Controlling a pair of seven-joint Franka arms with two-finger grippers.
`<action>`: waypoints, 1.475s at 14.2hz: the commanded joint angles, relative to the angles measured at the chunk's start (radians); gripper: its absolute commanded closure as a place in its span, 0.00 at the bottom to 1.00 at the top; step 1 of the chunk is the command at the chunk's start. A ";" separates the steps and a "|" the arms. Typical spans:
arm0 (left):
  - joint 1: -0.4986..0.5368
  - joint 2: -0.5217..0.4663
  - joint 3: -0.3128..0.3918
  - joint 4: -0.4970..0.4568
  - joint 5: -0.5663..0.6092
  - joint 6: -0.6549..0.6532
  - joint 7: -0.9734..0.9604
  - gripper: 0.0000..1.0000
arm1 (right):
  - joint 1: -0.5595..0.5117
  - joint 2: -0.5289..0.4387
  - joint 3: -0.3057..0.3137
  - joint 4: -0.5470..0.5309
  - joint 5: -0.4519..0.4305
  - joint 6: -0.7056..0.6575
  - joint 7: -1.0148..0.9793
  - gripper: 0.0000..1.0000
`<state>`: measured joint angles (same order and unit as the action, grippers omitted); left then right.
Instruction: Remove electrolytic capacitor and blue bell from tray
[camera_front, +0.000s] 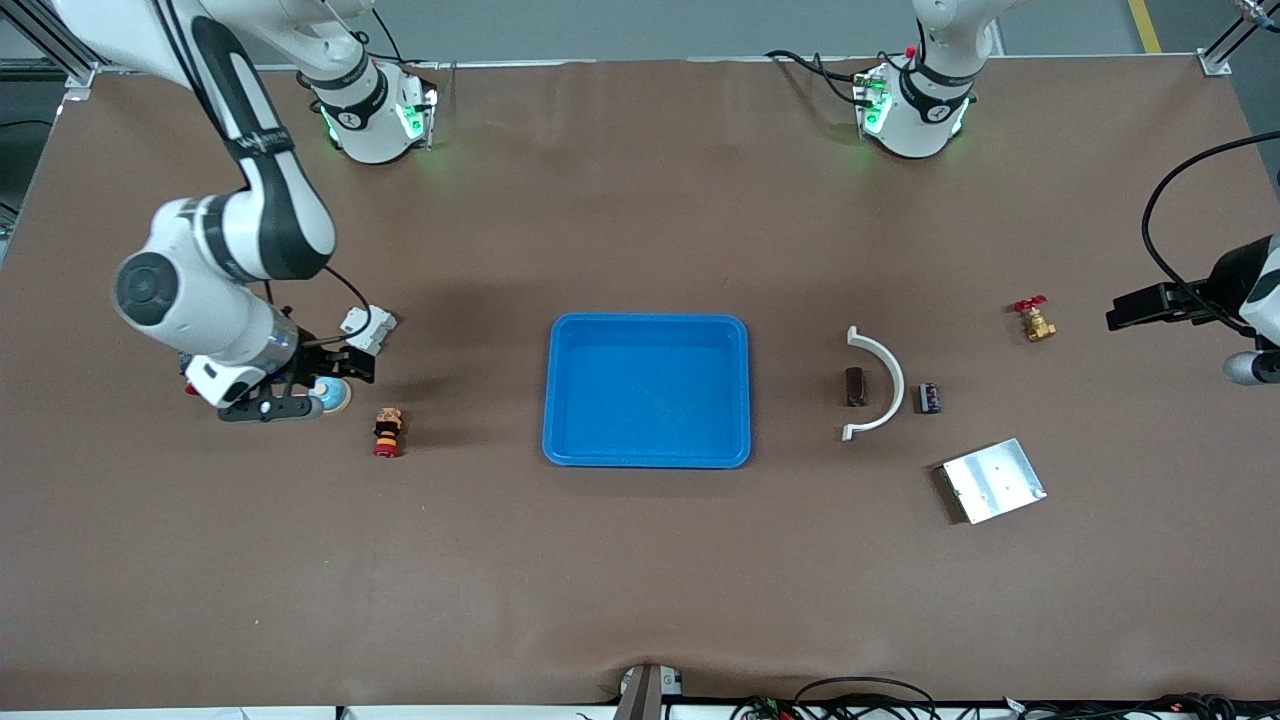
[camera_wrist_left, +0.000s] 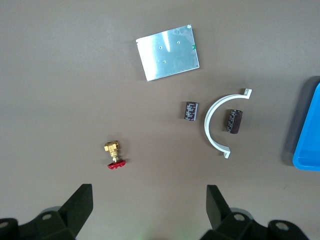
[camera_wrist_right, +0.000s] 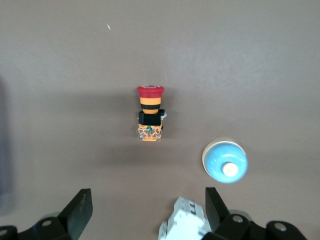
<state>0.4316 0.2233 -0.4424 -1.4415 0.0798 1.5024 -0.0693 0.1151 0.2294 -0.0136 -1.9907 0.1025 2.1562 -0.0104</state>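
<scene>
Brown matting covers the whole surface (camera_front: 640, 560), with grey floor and aluminium framing showing at its edges and loose cables along the edge nearest the front camera. No readable writing or brand shows on anything.

At the middle lies an empty blue tray (camera_front: 647, 390). Toward the left arm's end, a white curved clip (camera_front: 880, 383) arcs around a dark brown cylinder (camera_front: 855, 386), and the capacitor (camera_front: 930, 398), dark with a purple-black sleeve, lies just beside the clip's outer curve. A metal plate (camera_front: 994, 480) sits nearer the front camera than these; a brass valve with a red handle (camera_front: 1034, 320) lies farther from it.

Toward the right arm's end, the bell (camera_front: 333, 393), pale blue with a white button, rests on the surface beside a red emergency-stop button (camera_front: 388, 432) lying on its side and a white terminal block (camera_front: 368, 328).

The left gripper (camera_wrist_left: 150, 200) hangs wide open, holding nothing, over bare matting near the valve. The right gripper (camera_wrist_right: 148, 202) is also wide open and empty, over the spot between the bell, the terminal block and the stop button.
</scene>
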 joint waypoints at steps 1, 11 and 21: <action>0.013 0.010 -0.007 0.021 -0.009 -0.011 -0.001 0.00 | -0.034 0.011 -0.005 0.165 -0.067 -0.159 0.003 0.00; -0.301 0.008 0.319 0.024 -0.021 -0.016 0.006 0.00 | -0.126 -0.039 -0.011 0.351 -0.073 -0.334 0.007 0.00; -0.392 -0.036 0.427 0.013 -0.074 0.007 0.003 0.00 | -0.146 -0.074 -0.016 0.529 -0.084 -0.602 0.006 0.00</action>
<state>0.0438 0.2214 -0.0254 -1.4238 0.0315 1.5048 -0.0691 -0.0142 0.1621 -0.0386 -1.4911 0.0273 1.5995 -0.0106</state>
